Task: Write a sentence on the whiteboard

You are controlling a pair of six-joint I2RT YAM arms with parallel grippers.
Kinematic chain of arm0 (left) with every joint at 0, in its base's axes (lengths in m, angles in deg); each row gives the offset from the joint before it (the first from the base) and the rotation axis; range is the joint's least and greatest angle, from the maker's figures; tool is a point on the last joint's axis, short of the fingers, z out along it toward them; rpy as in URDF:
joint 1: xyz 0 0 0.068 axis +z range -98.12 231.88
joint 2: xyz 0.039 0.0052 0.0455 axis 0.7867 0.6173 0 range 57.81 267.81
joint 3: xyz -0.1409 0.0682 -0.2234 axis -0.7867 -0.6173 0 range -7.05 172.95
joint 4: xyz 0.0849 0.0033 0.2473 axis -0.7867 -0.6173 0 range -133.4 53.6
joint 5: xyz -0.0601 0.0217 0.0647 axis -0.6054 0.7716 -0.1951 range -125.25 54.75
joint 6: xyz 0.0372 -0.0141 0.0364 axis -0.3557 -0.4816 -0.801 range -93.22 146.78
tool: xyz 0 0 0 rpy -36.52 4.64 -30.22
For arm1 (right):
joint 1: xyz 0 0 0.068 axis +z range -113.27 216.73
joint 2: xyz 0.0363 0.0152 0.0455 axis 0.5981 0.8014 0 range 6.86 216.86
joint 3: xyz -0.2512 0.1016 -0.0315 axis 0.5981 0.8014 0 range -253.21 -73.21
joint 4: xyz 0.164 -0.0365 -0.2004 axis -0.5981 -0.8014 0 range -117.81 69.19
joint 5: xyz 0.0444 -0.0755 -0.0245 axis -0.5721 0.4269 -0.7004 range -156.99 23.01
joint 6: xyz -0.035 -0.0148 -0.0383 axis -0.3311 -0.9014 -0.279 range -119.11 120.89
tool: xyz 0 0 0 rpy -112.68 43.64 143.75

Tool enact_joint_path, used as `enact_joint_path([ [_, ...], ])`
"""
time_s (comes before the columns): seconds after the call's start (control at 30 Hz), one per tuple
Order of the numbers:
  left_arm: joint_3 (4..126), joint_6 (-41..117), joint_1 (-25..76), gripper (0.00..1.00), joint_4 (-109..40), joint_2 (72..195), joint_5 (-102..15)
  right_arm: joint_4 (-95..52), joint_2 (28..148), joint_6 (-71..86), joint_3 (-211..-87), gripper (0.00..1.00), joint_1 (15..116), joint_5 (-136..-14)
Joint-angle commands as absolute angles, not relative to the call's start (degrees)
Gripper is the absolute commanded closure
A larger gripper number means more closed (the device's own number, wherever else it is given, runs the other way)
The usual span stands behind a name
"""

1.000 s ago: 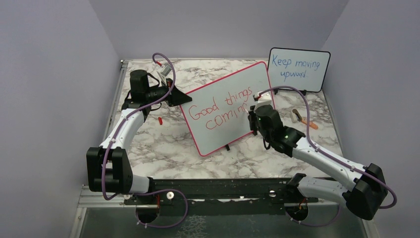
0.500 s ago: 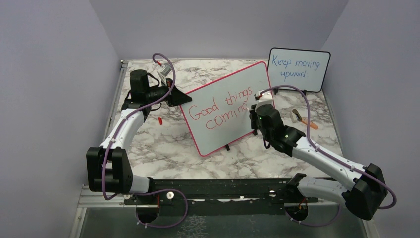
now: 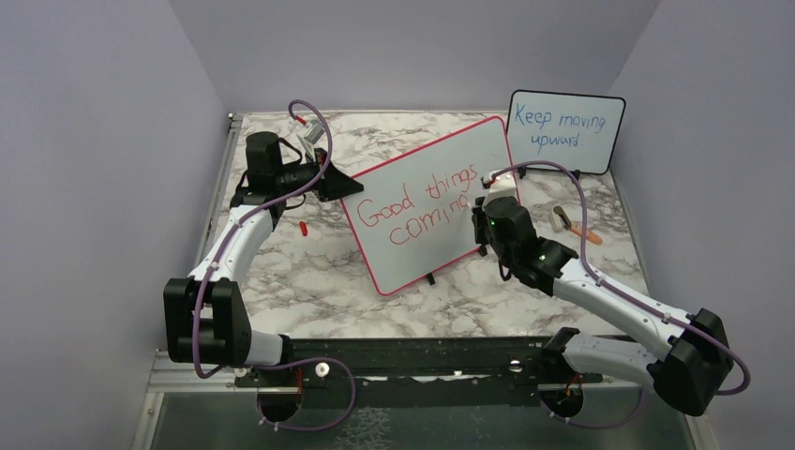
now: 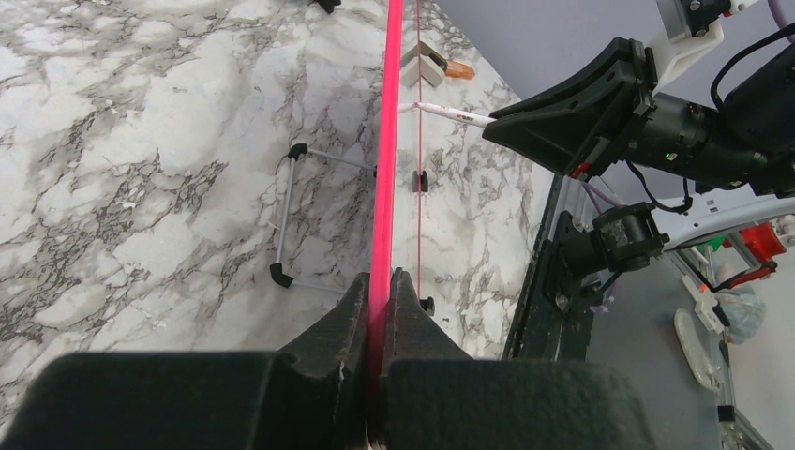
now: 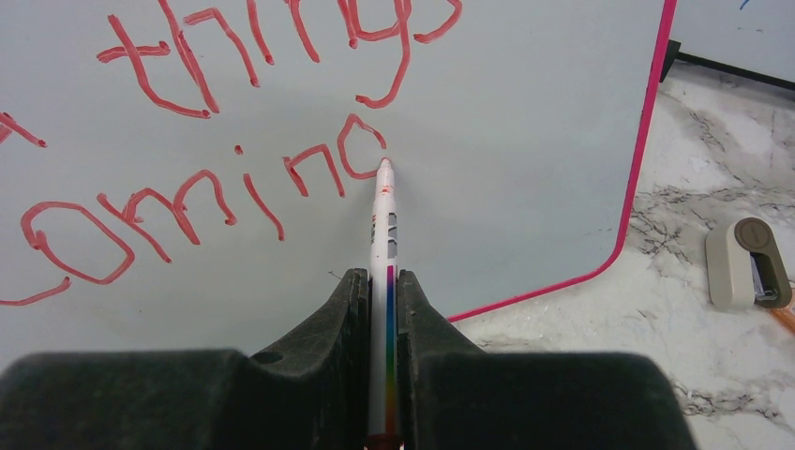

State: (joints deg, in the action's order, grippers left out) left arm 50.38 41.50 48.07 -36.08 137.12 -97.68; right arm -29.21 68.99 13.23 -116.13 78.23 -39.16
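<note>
The whiteboard point(image 3: 441, 169), white with a red-pink frame, stands tilted mid-table. It bears the sentence point(image 3: 412, 208) in red, "Good things" over "coming", whose last letter is still an open loop point(image 5: 361, 150). My left gripper point(image 3: 339, 184) is shut on the board's left edge; in the left wrist view the pink frame point(image 4: 386, 141) runs between its fingers point(image 4: 342, 323). My right gripper point(image 5: 382, 281) is shut on a white marker point(image 5: 384, 225) with a rainbow stripe. The marker tip touches the board at the loop's right side. In the top view the right gripper point(image 3: 475, 217) is at the board's right part.
A smaller black-framed board point(image 3: 565, 131) with blue writing stands at the back right. A beige eraser-like object point(image 3: 562, 217) with an orange piece point(image 3: 591, 236) lies right of the whiteboard, also in the right wrist view point(image 5: 748, 262). A small red cap point(image 3: 304, 227) lies left of the board.
The right gripper and marker shifted very slightly along the last letter. The left arm and the board have not moved.
</note>
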Motion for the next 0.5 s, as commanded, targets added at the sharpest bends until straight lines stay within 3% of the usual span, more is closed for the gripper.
enact_joint_path([
  [0.0,48.9,36.2,47.1,1.00,-41.5,140.0,-91.0,-27.1,69.1,13.3,-117.3,0.99,77.7,-38.5],
  [0.47,48.9,36.2,47.0,1.00,-41.5,140.0,-91.1,-27.0,68.4,14.1,-117.0,0.99,77.7,-38.0],
])
